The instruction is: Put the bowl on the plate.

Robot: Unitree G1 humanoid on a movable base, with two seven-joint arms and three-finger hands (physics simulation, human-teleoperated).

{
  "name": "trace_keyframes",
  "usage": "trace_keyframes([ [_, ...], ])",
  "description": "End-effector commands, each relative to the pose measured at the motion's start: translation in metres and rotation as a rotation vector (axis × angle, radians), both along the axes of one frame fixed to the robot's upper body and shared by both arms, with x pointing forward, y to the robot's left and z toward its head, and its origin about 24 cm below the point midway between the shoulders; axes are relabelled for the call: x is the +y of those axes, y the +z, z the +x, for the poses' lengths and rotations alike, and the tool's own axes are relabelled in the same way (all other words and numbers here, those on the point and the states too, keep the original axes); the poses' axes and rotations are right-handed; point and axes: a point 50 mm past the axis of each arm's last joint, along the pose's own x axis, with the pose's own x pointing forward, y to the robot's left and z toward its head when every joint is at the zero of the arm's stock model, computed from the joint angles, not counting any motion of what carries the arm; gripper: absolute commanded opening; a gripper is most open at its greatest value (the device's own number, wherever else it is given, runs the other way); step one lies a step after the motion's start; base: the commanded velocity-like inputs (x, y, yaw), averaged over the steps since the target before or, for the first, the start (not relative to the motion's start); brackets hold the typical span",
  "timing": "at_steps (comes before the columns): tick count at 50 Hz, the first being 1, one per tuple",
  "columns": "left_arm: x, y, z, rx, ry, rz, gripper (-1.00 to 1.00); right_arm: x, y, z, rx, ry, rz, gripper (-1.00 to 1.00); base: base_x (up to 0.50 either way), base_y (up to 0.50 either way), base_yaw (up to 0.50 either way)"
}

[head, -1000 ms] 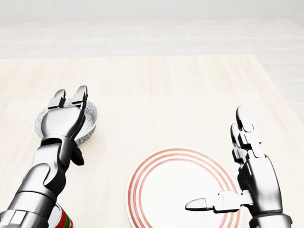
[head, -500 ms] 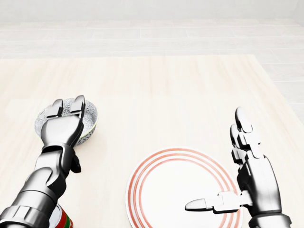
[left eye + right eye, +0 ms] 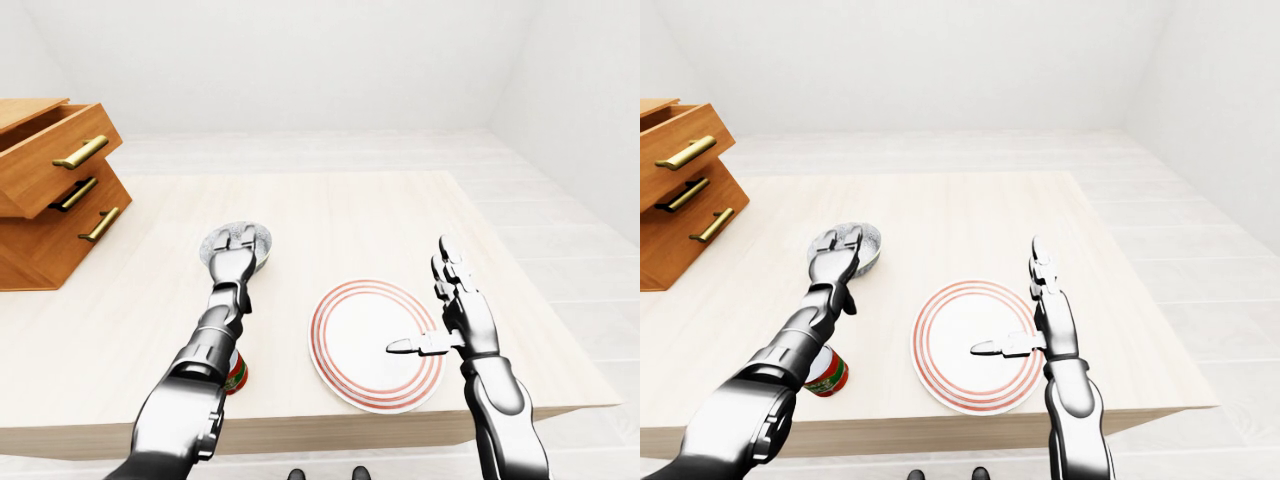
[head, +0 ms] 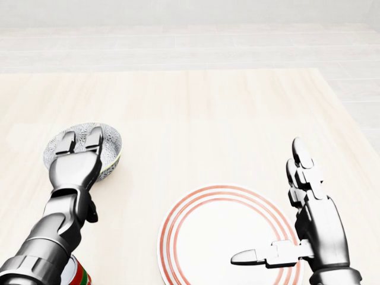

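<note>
Both hands stood open: left hand (image 4: 74,166) in the bowl (image 4: 113,145) near the table's (image 4: 208,119) left edge, right hand (image 4: 314,228) over the plate (image 4: 202,237); grasping seemed next.

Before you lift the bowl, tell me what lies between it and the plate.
Nothing visible: bare table lies between bowl and plate. The open right hand hangs at the plate's right rim, thumb over it; the can sits off the path.

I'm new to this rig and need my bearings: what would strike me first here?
The red-ringed plate lies bottom centre in the head view, with the open right hand holding its thumb over it. At left, the left hand reaches its fingers into the patterned bowl.
</note>
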Motion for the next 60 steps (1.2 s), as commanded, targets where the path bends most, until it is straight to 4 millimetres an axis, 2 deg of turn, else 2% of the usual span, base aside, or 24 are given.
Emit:
trace_keyframes([
  [1,0.0028,-0.0059,-0.0026,0.016,0.012,0.007,1.00,0.0003,-0.0017,0.0003,0.007,0.000,0.002,1.00,0.00,0.00,0.00],
  [39,0.0033,-0.0105,-0.0044,0.035,0.020,0.002,1.00,0.0005,0.0030,-0.0004,-0.013,-0.001,-0.005,1.00,0.00,0.00,0.00],
  [60,0.0051,-0.0125,-0.0057,0.037,0.025,0.009,1.00,0.0010,-0.0010,-0.0001,0.004,-0.003,-0.001,1.00,0.00,0.00,0.00],
])
